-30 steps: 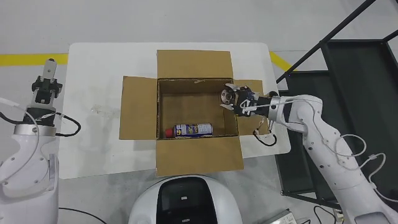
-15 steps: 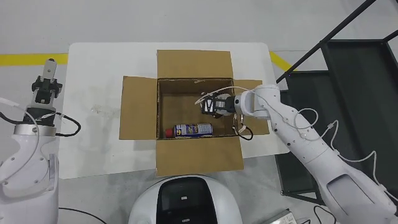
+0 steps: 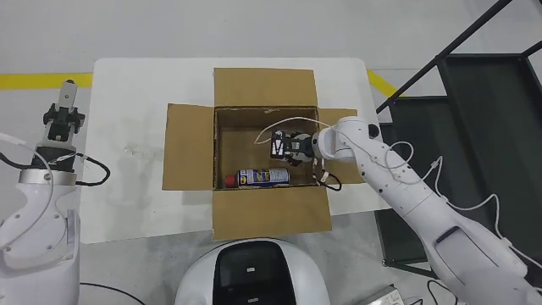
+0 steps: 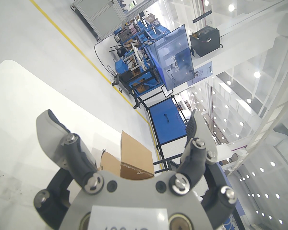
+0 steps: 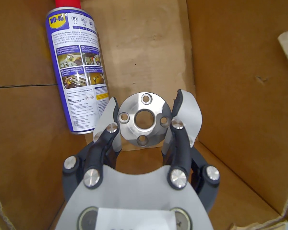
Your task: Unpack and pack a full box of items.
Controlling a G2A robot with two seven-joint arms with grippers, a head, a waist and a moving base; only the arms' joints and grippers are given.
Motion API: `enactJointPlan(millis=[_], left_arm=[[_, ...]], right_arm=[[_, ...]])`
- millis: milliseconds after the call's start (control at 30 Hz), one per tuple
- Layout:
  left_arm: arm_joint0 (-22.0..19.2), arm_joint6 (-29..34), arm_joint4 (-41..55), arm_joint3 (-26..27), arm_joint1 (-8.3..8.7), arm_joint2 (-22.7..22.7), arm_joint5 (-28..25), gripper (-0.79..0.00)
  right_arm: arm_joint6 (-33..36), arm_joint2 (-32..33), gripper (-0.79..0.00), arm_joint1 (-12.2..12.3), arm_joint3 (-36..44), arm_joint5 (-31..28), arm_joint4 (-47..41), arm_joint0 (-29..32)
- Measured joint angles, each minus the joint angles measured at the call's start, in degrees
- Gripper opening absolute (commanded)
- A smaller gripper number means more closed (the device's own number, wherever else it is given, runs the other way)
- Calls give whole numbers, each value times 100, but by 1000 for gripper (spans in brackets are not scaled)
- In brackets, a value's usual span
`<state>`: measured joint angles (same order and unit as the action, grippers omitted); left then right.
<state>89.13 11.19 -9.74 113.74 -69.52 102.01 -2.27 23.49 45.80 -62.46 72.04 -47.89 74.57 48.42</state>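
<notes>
Left gripper [image 3: 65, 93]: stands off the table's left edge, well apart from the work. Its jaws are spread wide and hold nothing. Judged parked there to leave the other arm free access to the box.

Table [image 3: 135, 93]: white, bearing the box in its middle.

Box [image 3: 264, 85]: brown cardboard, all four flaps folded outward and flat. Judged so arranged that the opening stays unobstructed for a reach from above.

Spray can [image 3: 262, 174]: lies on its side on the box floor, along the wall nearest the robot, red cap toward the left. Lying flat against a wall, it is unlikely to roll far and leaves floor beside it for further items.

Right gripper [image 3: 279, 146]: reaches into the box from the right, just beside the can. Its fingers are closed on a flange [image 5: 144, 119], one on each side of the part, the flat face turned toward the box floor. Whether the flange touches the floor cannot be told. Judged a packing step, with the part being set down next to the can.

Flange, appearance: round, polished bright metal, one large centre bore, four smaller holes spaced around it. Rigid, smooth-edged; a slip in the grip is possible.

Steps [image 3: 483, 93]: dark metal, right of the table, not involved.
</notes>
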Motion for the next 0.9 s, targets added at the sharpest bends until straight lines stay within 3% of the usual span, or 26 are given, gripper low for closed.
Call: enactJointPlan(millis=[233, 400, 633, 900], left_arm=[[0, 0, 0, 0, 0, 0, 0, 0], [0, 0, 0, 0, 0, 0, 0, 0], [0, 0, 0, 0, 0, 0, 0, 0], [0, 0, 0, 0, 0, 0, 0, 0]], right_arm=[[-502, 94, 0, 18, 88, -177, 86, 6], [-1237, 543, 0, 190, 489, -499, 251, 237], [-2094, 1791, 0, 586, 1389, -988, 172, 1078], [-2697, 3296, 0, 967, 1984, -1011, -344, 2239]])
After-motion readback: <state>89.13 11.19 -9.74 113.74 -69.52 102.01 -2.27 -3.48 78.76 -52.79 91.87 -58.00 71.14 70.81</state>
